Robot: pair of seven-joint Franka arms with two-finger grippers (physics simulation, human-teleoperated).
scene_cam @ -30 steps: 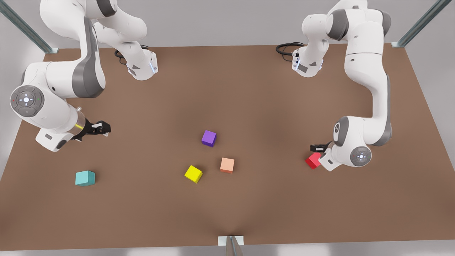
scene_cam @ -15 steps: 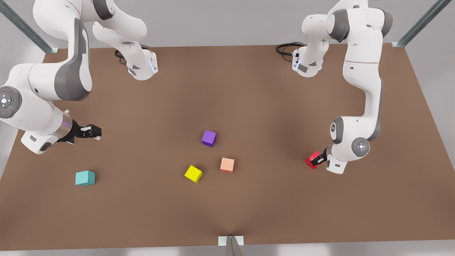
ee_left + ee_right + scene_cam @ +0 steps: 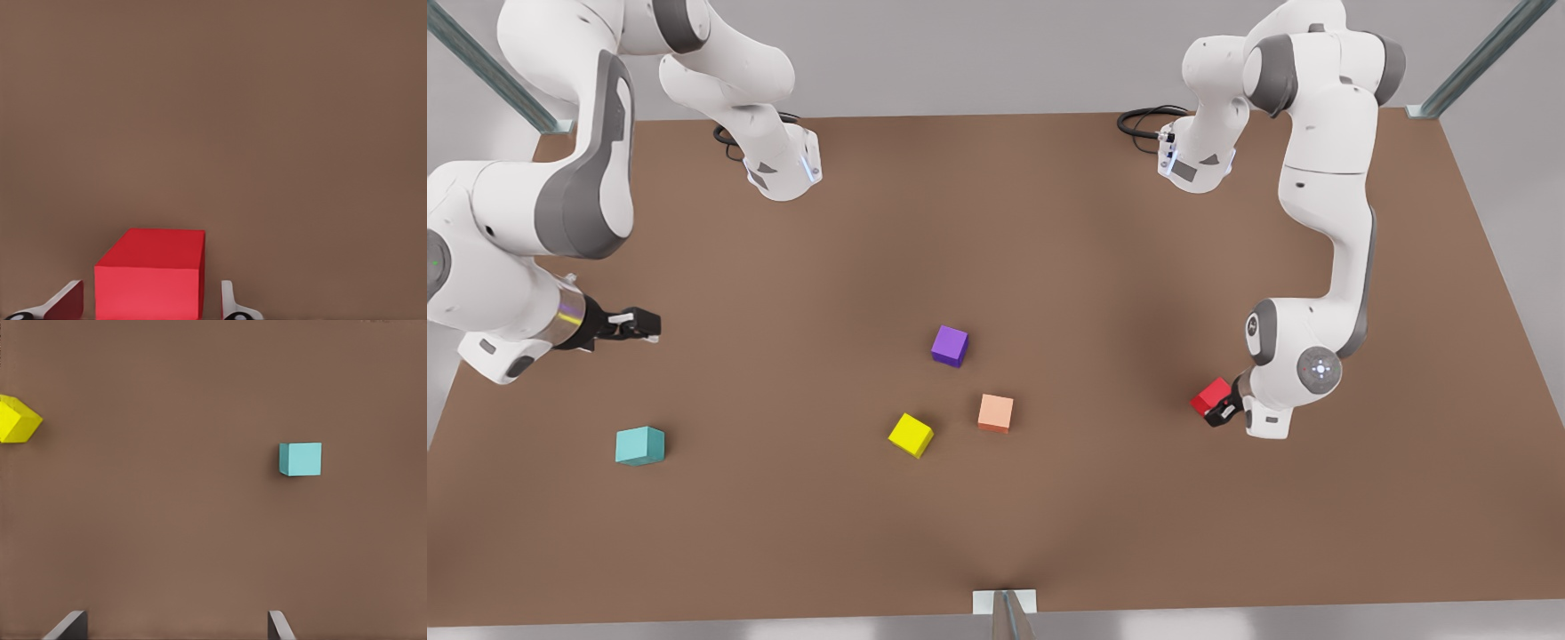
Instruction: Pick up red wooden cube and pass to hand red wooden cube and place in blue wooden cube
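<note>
Brown worktop [image 3: 1049,222] carries everything, with a white arm mounted at each far corner. On the front view's right, the left claw [image 3: 1221,407] is down at the red wooden cube [image 3: 1211,396]; its wrist view shows the red wooden cube [image 3: 150,273] sitting between the two fingers [image 3: 230,303], with a sliver of gap on each side, so the claw is open and straddling the cube but not yet squeezing it. On the front view's left, the right claw [image 3: 636,324] waits above the worktop, open and empty, well apart from the blue wooden cube [image 3: 640,444], which lies near the front edge; the right wrist view shows that blue wooden cube [image 3: 300,459] ahead of its spread fingers [image 3: 279,627]. Purple cube [image 3: 950,345], peach cube [image 3: 996,412] and yellow cube [image 3: 911,435] sit loosely grouped mid-worktop.

Risks, as I judge them: the red cube looks turned slightly against the fingers, so closing could twist or nudge it out rather than seat it squarely; a shallow grip would then make the handover shaky. No containers are present; the blue cube serves as the target, with nothing on it
</note>
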